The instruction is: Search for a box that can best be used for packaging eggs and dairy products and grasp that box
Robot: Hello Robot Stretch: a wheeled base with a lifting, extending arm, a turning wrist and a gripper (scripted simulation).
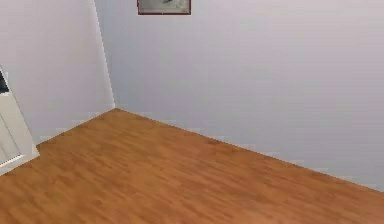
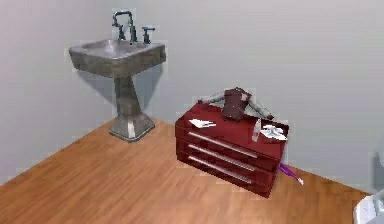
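Note:
A low red chest of drawers (image 2: 230, 150) stands against the wall in the arm side view. On its top sits a small dark brown boxy thing (image 2: 235, 102), with thin grey strips reaching out to either side of it. Flat white pieces lie near the top's left end (image 2: 201, 123) and right end (image 2: 270, 128). I cannot tell what these small things are. A small purple thing (image 2: 290, 173) pokes out at the chest's right side.
A grey pedestal sink (image 2: 120, 62) with a dark tap stands left of the chest. A pale object (image 2: 378, 172) shows at the arm side view's right edge. In the forward view, wood floor (image 1: 180, 180) runs to a wall corner, with a framed picture (image 1: 164, 6) high up and a white door (image 1: 12, 125) at the left.

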